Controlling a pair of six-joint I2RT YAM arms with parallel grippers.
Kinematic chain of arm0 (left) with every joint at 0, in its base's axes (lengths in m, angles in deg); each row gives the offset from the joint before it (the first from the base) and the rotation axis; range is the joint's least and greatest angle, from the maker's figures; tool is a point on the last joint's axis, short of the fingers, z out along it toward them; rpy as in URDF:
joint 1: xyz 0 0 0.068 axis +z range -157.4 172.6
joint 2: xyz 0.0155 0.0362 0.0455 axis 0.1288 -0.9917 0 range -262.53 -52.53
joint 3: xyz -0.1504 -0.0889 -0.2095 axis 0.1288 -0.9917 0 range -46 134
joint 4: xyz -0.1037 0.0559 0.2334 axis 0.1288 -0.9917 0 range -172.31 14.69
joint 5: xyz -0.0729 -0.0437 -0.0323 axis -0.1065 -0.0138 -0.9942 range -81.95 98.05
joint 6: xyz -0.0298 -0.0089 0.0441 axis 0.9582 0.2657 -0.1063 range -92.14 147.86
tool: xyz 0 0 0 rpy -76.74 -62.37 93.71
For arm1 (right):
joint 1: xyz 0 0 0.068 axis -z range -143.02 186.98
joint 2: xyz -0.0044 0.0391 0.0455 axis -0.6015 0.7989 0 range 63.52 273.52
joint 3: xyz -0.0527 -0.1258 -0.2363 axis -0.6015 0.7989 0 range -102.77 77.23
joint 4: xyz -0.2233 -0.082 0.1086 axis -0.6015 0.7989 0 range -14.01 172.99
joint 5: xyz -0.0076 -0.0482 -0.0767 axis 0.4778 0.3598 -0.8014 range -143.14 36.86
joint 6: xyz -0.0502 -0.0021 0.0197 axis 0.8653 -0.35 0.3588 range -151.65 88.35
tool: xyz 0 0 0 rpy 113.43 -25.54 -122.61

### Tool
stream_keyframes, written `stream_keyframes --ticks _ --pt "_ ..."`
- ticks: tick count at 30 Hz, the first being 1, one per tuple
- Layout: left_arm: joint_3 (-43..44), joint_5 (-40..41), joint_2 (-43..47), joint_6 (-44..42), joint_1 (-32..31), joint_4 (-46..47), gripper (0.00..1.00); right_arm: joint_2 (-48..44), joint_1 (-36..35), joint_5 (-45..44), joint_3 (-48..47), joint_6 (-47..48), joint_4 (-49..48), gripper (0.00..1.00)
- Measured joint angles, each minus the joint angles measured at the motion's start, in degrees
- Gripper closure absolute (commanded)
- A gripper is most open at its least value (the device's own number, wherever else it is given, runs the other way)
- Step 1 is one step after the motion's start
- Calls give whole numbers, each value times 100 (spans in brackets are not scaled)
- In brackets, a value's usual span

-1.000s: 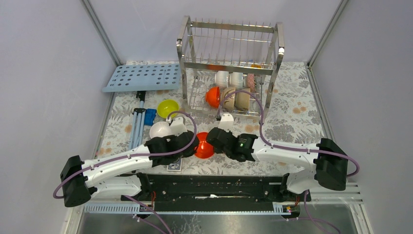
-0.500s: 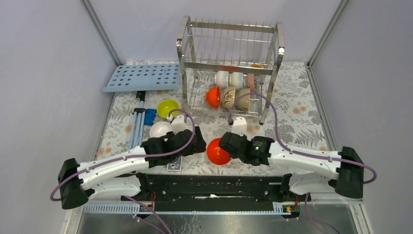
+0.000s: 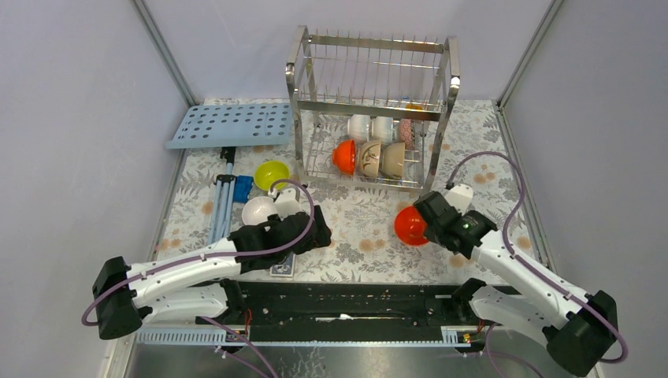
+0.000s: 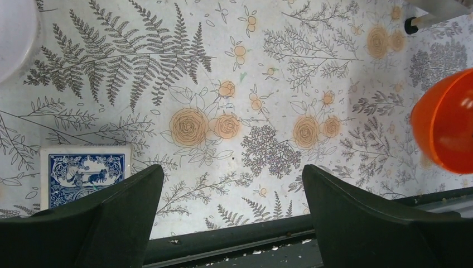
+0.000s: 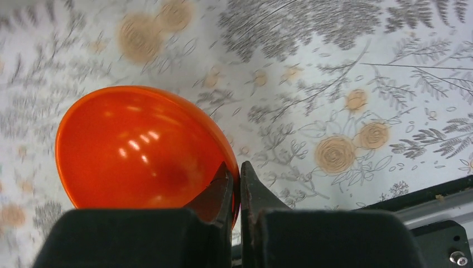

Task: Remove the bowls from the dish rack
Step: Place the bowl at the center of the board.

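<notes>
Right wrist: orange bowl point(image 5: 134, 145) tilted, rim pinched in right gripper point(image 5: 235, 166).

Bright, even, diffuse light; shadows faint. The right wrist view is blurred across the tabletop point(image 5: 67, 39), worst at left, with small glare spots on the orange bowl point(image 5: 134, 151). The left wrist view is sharp, its white bowl point(image 4: 14, 33) washed out.

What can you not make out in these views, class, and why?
- Left wrist view: white bowl cut off by the top-left corner; orange bowl cut off by the right edge.
- Left wrist view: blue card partly covered by the left pincer.
- Top view: back bowls in the rack too small, crossed by wires.
- Right wrist view: tablecloth blurred.
</notes>
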Motion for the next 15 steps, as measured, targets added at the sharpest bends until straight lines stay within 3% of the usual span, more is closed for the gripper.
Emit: stream_keyframes --ticks 15 --pt "-2 -26 -46 -424 92 238 1 24 4474 409 39 518 -949 100"
